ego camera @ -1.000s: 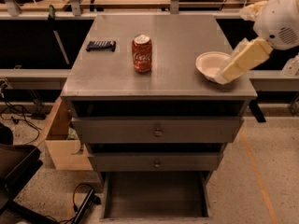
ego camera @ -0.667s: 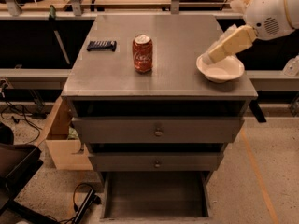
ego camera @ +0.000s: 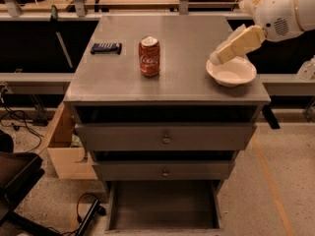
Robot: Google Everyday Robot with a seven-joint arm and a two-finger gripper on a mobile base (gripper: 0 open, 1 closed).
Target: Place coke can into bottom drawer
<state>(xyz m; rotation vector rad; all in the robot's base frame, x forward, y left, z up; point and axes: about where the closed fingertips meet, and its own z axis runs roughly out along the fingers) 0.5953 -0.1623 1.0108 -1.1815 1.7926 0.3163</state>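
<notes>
The coke can (ego camera: 149,56) stands upright on the grey cabinet top (ego camera: 182,82), left of centre. The bottom drawer (ego camera: 162,205) is pulled out at floor level, its dark flat inside empty. My arm reaches in from the upper right. The gripper (ego camera: 216,58) is at the end of the cream forearm, just above the far left rim of the white bowl (ego camera: 232,73), well to the right of the can. It holds nothing that I can see.
A small dark flat object (ego camera: 106,48) lies on the top, left of the can. Two knobbed drawers (ego camera: 165,137) sit shut above the bottom drawer. A cardboard box (ego camera: 64,146) and a dark chair (ego camera: 17,181) stand on the floor at the left.
My arm has swung to the left, from the right side of the bowl to above its far left rim. The can and bowl have not moved.
</notes>
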